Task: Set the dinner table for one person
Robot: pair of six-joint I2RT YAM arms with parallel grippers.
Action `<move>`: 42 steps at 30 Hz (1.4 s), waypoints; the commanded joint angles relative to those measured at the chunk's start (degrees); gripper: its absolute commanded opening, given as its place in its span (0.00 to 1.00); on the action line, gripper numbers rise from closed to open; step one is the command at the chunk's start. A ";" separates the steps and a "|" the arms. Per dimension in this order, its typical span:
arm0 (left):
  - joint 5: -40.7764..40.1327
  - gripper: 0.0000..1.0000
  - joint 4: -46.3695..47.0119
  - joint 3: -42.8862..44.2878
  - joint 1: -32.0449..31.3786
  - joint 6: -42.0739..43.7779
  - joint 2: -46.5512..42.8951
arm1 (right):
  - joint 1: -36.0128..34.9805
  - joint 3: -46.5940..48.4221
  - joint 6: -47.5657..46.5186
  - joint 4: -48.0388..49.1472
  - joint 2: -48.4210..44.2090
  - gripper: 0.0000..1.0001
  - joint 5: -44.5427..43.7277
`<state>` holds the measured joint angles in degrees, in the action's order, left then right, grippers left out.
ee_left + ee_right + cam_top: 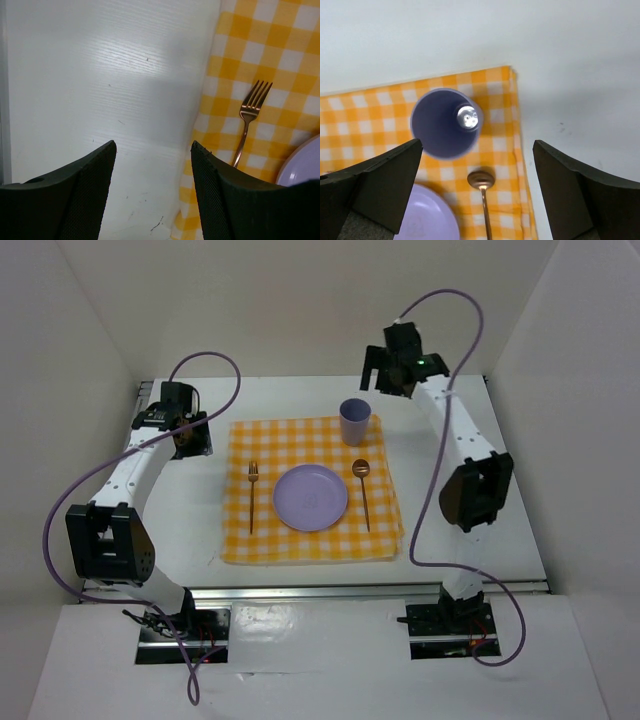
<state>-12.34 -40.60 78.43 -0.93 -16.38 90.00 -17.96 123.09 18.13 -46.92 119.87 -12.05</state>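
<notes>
On the white dinner table (470, 530) lies a yellow-and-white checked cloth (310, 540). On the cloth stand a lilac plate (310, 497) in the middle, a copper fork (252, 495) to its left, a copper spoon (363, 490) to its right and a lilac cup (354, 422) at the far right corner. My left gripper (186, 438) is open and empty, raised over the bare table just left of the cloth. My right gripper (385, 375) is open and empty, raised beyond the cup. The right wrist view looks down into the cup (442, 122), with the spoon's bowl (480, 179) below it.
White walls close the table in at the back and both sides. A metal rail (370, 590) runs along the near edge by the arm bases. Purple cables loop over both arms. The left wrist view shows the fork (248, 117) and the plate's rim (302, 165).
</notes>
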 commanded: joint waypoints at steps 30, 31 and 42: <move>-5.33 0.67 -3.96 -17.26 8.40 17.35 -20.73 | 20.42 -61.30 16.33 -7.31 -66.43 1.00 13.45; -5.33 0.67 -3.96 -18.04 8.40 17.35 -21.52 | 20.42 -61.30 16.32 -7.31 -66.96 1.00 13.46; -4.80 0.67 -5.72 -18.58 8.40 17.35 -25.40 | 20.42 -61.30 15.80 -9.68 -71.35 1.00 15.04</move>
<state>-17.30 -45.95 60.40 7.35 0.05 65.93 2.76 61.43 34.83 -54.26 50.00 2.42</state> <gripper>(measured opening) 0.675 0.999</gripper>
